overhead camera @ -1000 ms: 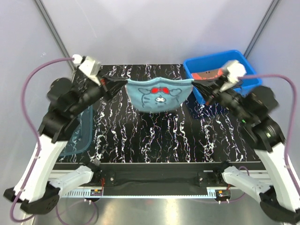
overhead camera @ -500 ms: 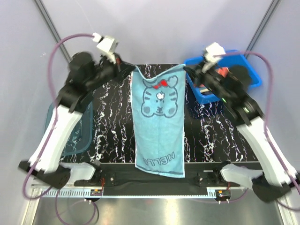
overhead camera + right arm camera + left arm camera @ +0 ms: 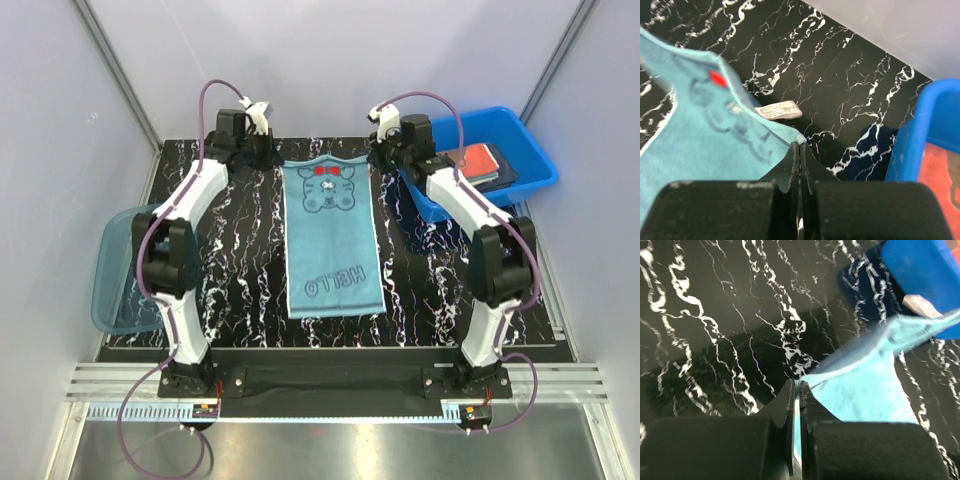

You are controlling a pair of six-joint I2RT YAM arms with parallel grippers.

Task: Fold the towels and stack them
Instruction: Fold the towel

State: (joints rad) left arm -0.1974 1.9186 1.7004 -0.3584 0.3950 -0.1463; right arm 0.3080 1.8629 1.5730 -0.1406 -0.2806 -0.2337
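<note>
A light teal towel [image 3: 332, 240] with a cartoon face and the word "HELLO" is stretched lengthwise over the middle of the black marble table [image 3: 240, 290], its far end held up in the air. My left gripper [image 3: 272, 160] is shut on its far left corner, and my right gripper [image 3: 378, 155] is shut on its far right corner. In the left wrist view the teal cloth [image 3: 860, 395] runs into the closed left gripper [image 3: 798, 386]. In the right wrist view the towel's corner [image 3: 725, 125] is pinched in the closed right gripper [image 3: 799, 146], a white label [image 3: 777, 111] beside it. More towels, red on top [image 3: 482, 162], lie in the blue bin.
The rigid blue bin [image 3: 525, 180] stands at the back right of the table, close to my right arm. A translucent teal tub [image 3: 120, 270] sits at the left edge. White walls enclose the table behind and at both sides.
Both grippers have swung from mid-table height out to the far edge, drawing the teal towel with them; it went from hanging spread between them to slanting down to the table, its far end still held up.
</note>
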